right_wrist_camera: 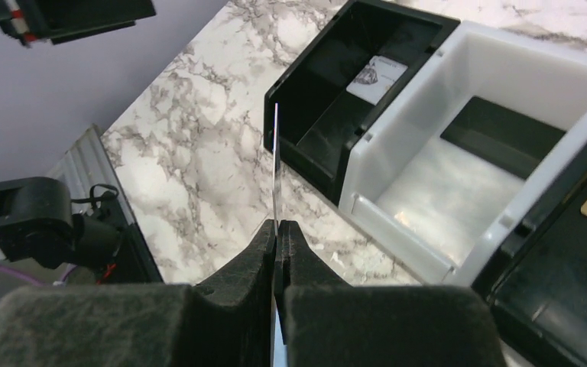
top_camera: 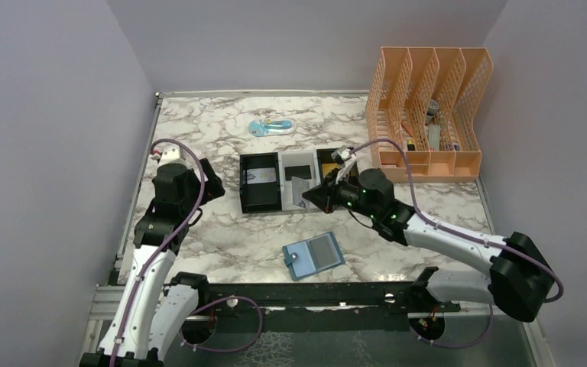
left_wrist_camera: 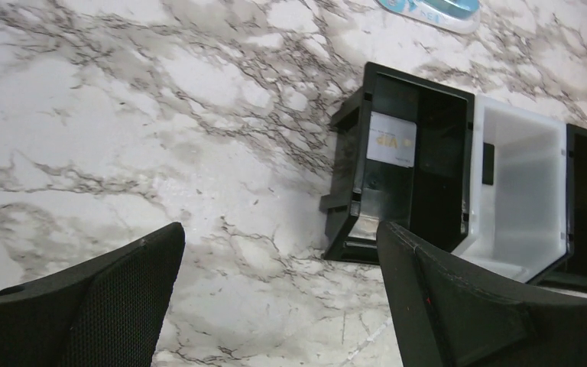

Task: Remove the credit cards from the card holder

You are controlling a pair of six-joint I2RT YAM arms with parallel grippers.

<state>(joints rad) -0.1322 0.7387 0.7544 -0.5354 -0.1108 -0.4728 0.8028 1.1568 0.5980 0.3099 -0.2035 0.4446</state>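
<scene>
The teal-blue card holder (top_camera: 313, 257) lies flat on the marble in front of the tray, with a grey panel showing on its right half. My right gripper (right_wrist_camera: 277, 229) is shut on a thin card (right_wrist_camera: 276, 168), seen edge-on and standing upright, held over the near edge of the black-and-white tray (right_wrist_camera: 397, 145). From above, that gripper (top_camera: 309, 197) and its grey card (top_camera: 298, 190) sit at the tray's middle compartment. A white VIP card (left_wrist_camera: 390, 140) lies in the left black compartment and a black card (right_wrist_camera: 501, 130) in the white one. My left gripper (left_wrist_camera: 279, 233) hangs open over bare marble left of the tray.
An orange mesh file organiser (top_camera: 428, 115) with small items stands at the back right. A blue-and-white packet (top_camera: 271, 126) lies behind the tray. A black metal rail (top_camera: 313, 294) runs along the near table edge.
</scene>
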